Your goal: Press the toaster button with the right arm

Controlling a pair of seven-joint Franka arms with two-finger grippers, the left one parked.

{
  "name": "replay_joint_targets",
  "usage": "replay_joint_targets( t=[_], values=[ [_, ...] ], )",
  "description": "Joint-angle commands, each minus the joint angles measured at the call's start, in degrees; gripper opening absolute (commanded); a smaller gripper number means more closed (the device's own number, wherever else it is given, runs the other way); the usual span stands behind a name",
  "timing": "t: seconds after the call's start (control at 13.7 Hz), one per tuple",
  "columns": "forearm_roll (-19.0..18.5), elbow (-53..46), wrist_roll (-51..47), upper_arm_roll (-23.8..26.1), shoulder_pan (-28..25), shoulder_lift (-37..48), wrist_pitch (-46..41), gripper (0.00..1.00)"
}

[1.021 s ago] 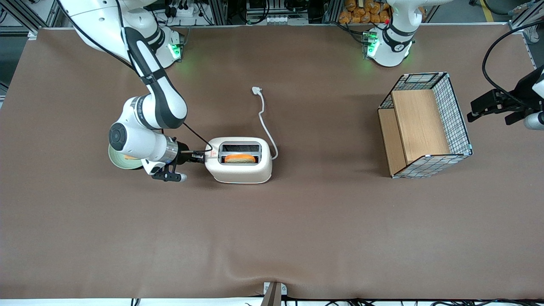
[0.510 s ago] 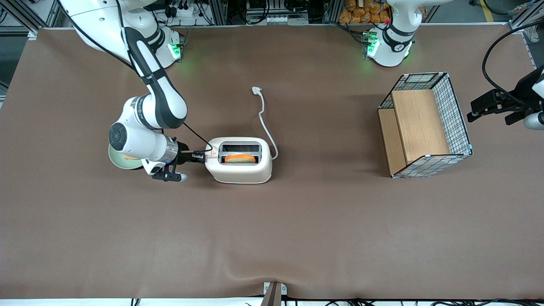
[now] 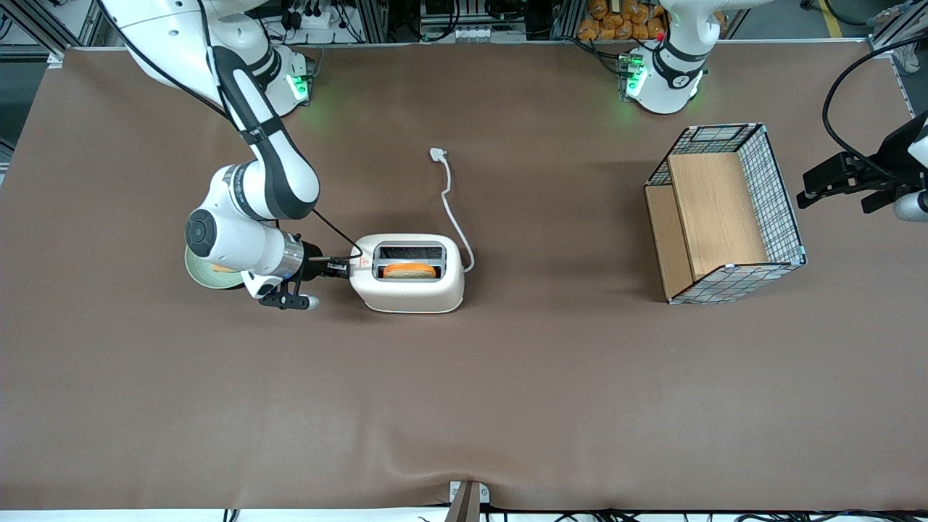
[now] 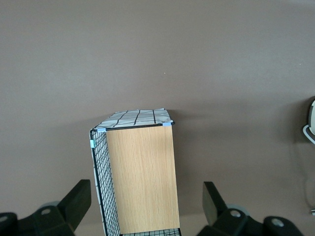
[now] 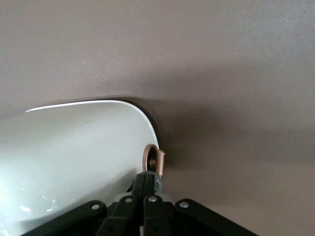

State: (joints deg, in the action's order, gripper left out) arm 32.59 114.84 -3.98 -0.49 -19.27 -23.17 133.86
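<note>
Brown counter (image 3: pixel 507 377): our claw (image 3: pixel 341 269) at the toaster (image 3: pixel 409 283).
Fingers pressed together, touching the toaster button (image 5: pixel 158 164) on its narrow end.

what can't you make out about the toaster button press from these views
- Toaster button: front view, hidden under the gripper at the toaster's narrow end.
- Contact: right wrist view, shut fingertips cover the spot below a bronze knob; pressing cannot be confirmed.
- Plate: front view, mostly hidden by the right arm.
- Bread: only its top edge shows.
</note>
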Motion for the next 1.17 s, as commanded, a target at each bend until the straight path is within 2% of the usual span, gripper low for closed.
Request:
replay_joint_targets(
  t=[0.0, 1.09],
  values=[
    [1.7, 1.2, 2.4, 0.0, -1.3, -3.0, 3.7, 0.0],
    [1.7, -1.1, 1.8, -0.2, -0.8, -2.1, -1.6, 0.0]
  ],
)
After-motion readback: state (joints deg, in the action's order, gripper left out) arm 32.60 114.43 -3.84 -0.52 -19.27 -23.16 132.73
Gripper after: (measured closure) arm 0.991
